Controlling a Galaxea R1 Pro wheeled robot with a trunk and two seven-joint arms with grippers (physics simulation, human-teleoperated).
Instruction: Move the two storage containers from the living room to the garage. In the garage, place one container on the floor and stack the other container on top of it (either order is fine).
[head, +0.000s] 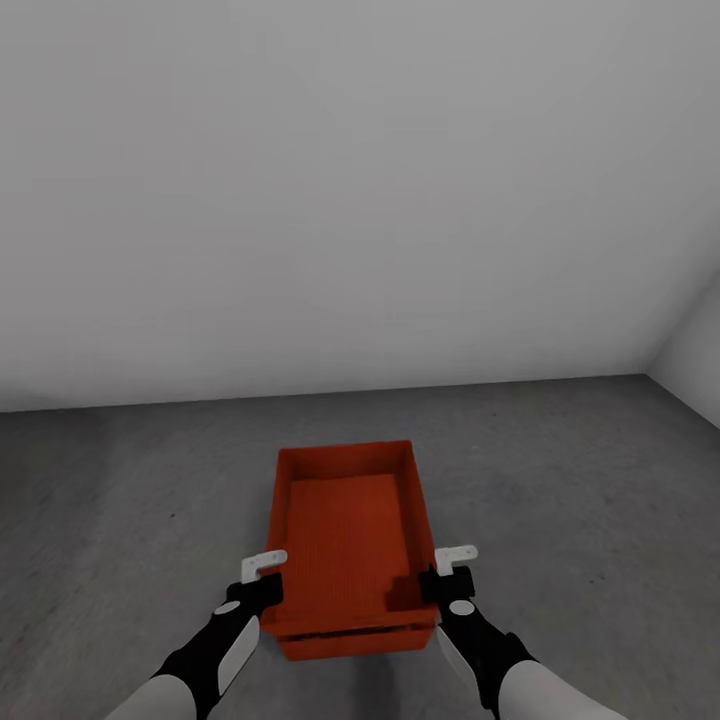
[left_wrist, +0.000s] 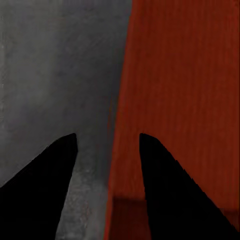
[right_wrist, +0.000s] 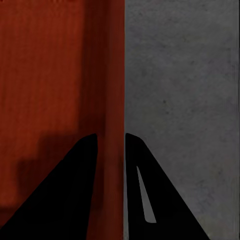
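One storage container (head: 345, 535), orange-red and lidless, sits in front of the robot over the dark concrete floor (head: 580, 480) of the garage, with a plain white wall (head: 360, 200) beyond; whether its base touches the floor or hangs just above it I cannot tell from the head view; a darker band along the near bottom edge could be a second container beneath, also uncertain. Both arms bracket the near end; left hand (head: 262, 572) straddles the container's left wall, one finger outside over the concrete and one inside over the red bottom, with a visible gap to the wall in the left wrist view, so it appears parted and not clamping; right hand (head: 452, 568) straddles the right wall, fingers (right_wrist: 75, 190) close against either face of the wall, seemingly pinching it, though contact is not certain. Judgement: the step in hand is placing the container in the garage; next move calls for confirming the base is seated, spreading both hands, then lifting them straight up clear of the walls without dragging the bin.
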